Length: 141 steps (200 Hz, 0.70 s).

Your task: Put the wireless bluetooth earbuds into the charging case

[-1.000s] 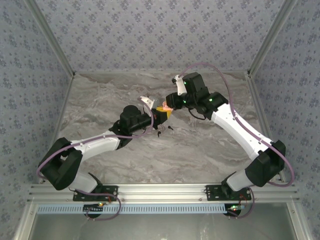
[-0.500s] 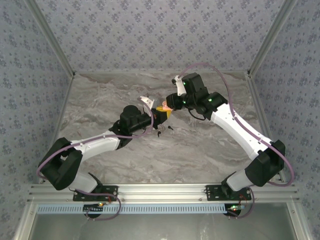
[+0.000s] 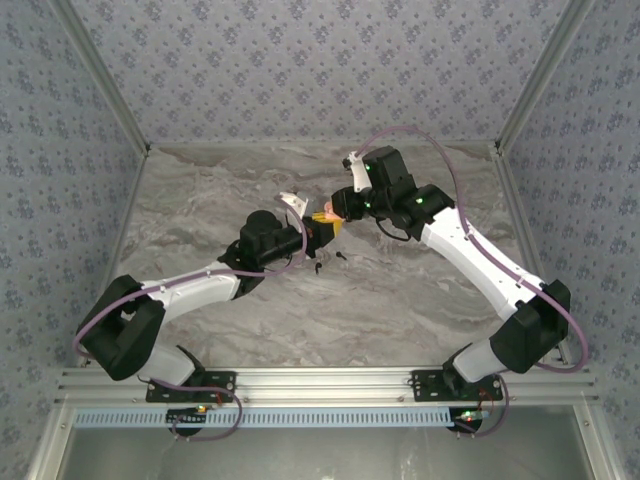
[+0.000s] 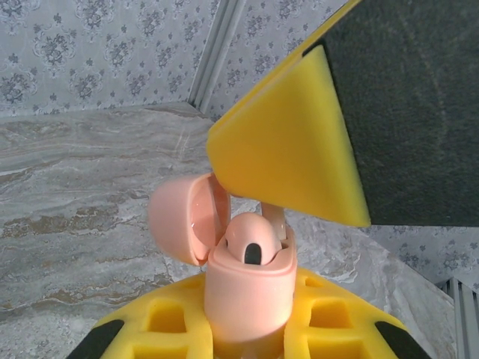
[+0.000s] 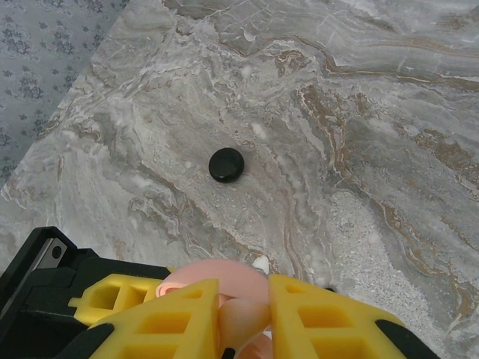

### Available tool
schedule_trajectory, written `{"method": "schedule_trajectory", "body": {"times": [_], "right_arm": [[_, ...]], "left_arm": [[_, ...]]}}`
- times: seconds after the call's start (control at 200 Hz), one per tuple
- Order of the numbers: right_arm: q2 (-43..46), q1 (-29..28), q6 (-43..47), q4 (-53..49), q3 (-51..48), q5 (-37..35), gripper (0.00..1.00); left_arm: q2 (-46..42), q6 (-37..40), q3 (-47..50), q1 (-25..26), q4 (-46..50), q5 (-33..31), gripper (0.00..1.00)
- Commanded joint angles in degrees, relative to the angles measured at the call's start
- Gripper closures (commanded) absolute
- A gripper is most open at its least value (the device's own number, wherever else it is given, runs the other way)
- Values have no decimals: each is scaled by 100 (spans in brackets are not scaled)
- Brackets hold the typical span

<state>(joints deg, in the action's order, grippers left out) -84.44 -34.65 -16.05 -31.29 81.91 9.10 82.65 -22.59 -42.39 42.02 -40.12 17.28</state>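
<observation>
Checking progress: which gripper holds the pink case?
The left gripper, clamped on the open case; the right gripper pinches an earbud above it instead.

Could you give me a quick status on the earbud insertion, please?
Left pincer shut on pink charging case, lid open. Right pincer shut on pink earbud at case mouth. Black disc on table, well clear.

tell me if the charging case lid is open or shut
Open. In the left wrist view the pink case has its lid tipped back to the left, and the inside shows.
</observation>
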Motion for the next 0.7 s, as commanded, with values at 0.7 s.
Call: {"method": "schedule_trajectory", "body": {"times": [0.7], "right_arm": [[5,-32,-165,-289,22,-46,69]], "left_arm": [[-87,-10,-226,43,-269,29,87]]}}
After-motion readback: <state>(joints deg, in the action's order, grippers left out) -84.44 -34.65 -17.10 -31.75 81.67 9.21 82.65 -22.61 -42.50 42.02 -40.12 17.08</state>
